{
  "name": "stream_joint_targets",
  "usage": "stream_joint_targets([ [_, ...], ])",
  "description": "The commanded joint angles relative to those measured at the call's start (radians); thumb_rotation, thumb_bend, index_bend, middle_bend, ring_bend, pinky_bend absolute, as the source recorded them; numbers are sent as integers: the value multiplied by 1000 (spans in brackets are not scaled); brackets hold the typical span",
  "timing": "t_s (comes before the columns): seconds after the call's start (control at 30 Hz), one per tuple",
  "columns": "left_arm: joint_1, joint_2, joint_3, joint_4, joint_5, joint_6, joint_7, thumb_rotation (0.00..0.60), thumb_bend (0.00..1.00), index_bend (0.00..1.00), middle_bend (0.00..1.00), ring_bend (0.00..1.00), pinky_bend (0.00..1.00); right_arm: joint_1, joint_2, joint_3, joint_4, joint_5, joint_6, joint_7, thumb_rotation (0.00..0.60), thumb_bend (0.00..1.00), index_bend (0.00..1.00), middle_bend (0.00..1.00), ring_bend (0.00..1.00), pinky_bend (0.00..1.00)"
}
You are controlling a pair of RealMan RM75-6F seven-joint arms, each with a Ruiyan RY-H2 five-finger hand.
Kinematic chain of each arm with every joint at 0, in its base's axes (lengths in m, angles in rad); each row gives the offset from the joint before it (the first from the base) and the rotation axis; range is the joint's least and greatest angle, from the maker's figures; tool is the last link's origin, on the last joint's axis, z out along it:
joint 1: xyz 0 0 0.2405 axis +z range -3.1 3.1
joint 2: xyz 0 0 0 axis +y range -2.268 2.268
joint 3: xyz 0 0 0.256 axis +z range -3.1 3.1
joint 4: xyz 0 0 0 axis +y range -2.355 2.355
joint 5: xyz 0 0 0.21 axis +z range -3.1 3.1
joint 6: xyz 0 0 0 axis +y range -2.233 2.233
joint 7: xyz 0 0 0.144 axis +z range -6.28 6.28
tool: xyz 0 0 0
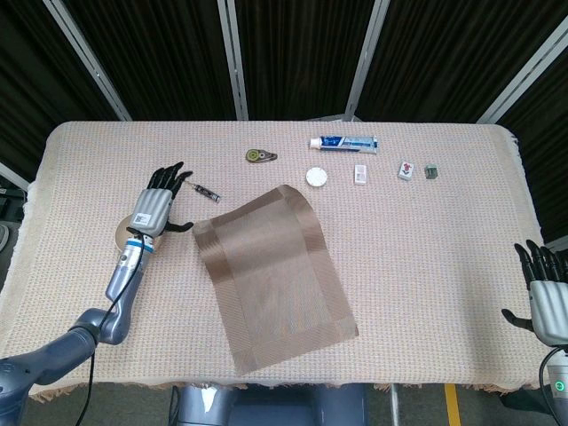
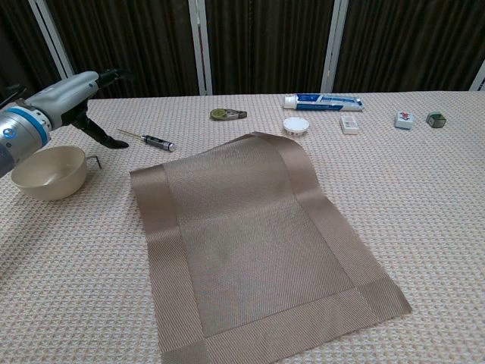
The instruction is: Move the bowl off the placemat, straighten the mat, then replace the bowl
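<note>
The brown woven placemat (image 1: 275, 275) lies spread open on the table, turned askew with its far edge swung left; in the chest view the placemat (image 2: 250, 243) has a slight curl at its far corner. My left hand (image 1: 158, 202) hovers open to the mat's left, holding nothing. It covers most of the cream bowl (image 1: 118, 234) in the head view. The chest view shows the bowl (image 2: 49, 173) upright on the tablecloth, off the mat, below my left hand (image 2: 72, 95). My right hand (image 1: 546, 288) hangs open over the table's right edge.
A small screwdriver (image 1: 204, 189) lies just beyond the left hand. Along the far side are a tape measure (image 1: 260, 156), a toothpaste tube (image 1: 343, 142), a white round lid (image 1: 316, 177), a small white box (image 1: 359, 174), a tile (image 1: 406, 169) and a green cube (image 1: 430, 170).
</note>
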Motion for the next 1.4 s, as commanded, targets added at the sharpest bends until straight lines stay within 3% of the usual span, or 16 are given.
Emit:
stream_joint_targets([
  [0.03, 36, 50, 12, -49, 14, 58, -4, 600, 0, 0, 0, 0, 0, 0, -2, -6, -3, -7, -2, -6, 600, 0, 0, 0, 0, 0],
  [0.2, 106, 170, 30, -195, 22, 131, 54, 600, 0, 0, 0, 0, 0, -2, -1, -15, -10, -18, -1, -16, 600, 0, 0, 0, 0, 0],
  [0.47, 283, 490, 90, -670, -25, 248, 322, 600, 0, 0, 0, 0, 0, 2, -2, -25, -19, -38, -5, -15, 600, 0, 0, 0, 0, 0],
  [0.7, 406, 617, 163, -879, -10, 373, 447, 600, 0, 0, 0, 0, 0, 39, -8, -37, -39, -79, -52, -36, 600, 0, 0, 0, 0, 0],
  [0.87, 465, 657, 198, -962, 10, 443, 502, 600, 0, 0, 0, 0, 0, 116, 0, -64, -52, -170, -159, -27, 600, 0, 0, 0, 0, 0],
  [1.07, 494, 673, 216, -996, 23, 462, 515, 600, 0, 0, 0, 0, 0, 258, -8, -115, -29, -323, -346, 133, 600, 0, 0, 0, 0, 0],
  [1.2, 502, 679, 224, -1003, 32, 460, 520, 600, 0, 0, 0, 0, 0, 333, -59, -134, 18, -406, -408, 185, 600, 0, 9, 0, 0, 0],
  [1.4, 506, 682, 221, -996, 34, 455, 520, 600, 0, 0, 0, 0, 0, 400, -191, -161, 127, -516, -421, 159, 600, 0, 26, 0, 0, 0],
])
